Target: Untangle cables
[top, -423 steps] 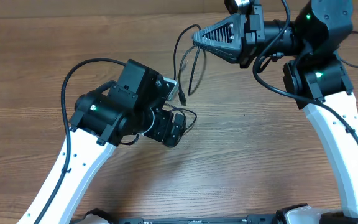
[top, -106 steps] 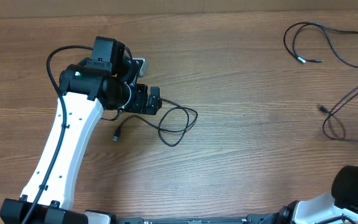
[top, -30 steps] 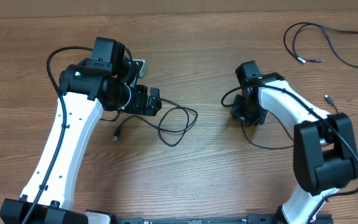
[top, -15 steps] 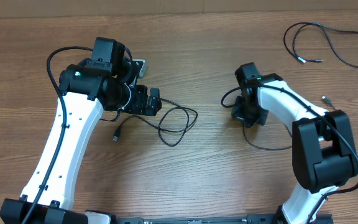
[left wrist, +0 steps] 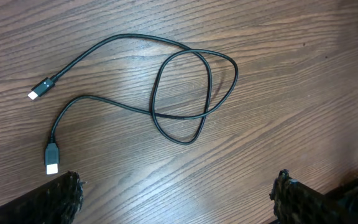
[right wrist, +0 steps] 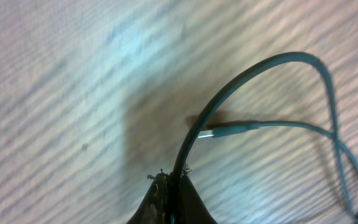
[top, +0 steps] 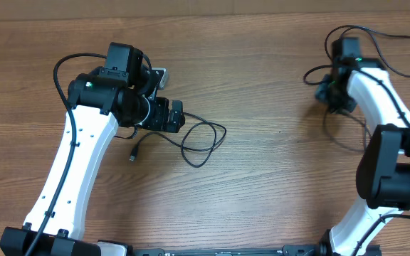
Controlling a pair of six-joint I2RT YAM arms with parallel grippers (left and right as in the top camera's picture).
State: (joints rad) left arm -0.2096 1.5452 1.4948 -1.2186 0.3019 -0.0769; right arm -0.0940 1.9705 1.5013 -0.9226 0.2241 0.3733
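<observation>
One thin black cable [top: 206, 139] lies in a loose loop on the wooden table to the right of my left gripper [top: 171, 115]. In the left wrist view the same cable [left wrist: 192, 93] lies flat with both plug tips showing, ahead of my open, empty left gripper [left wrist: 176, 205]. My right gripper [top: 327, 91] is at the far right of the table. In the right wrist view that gripper [right wrist: 171, 185] is shut on a second black cable [right wrist: 241, 78], which arches up out of the jaws. A plug tip [right wrist: 207, 134] lies behind it.
Another thin cable [top: 408, 75] curls on the table at the back right, partly hidden by the right arm [top: 376, 92]. The left arm [top: 84, 142] stretches across the left side of the table. The wrist views are blurred on the right.
My right gripper closed on a cable near the table's middle, then swung away to the far right back, taking the cable along. The left arm has shifted a little; its cable has not moved.
</observation>
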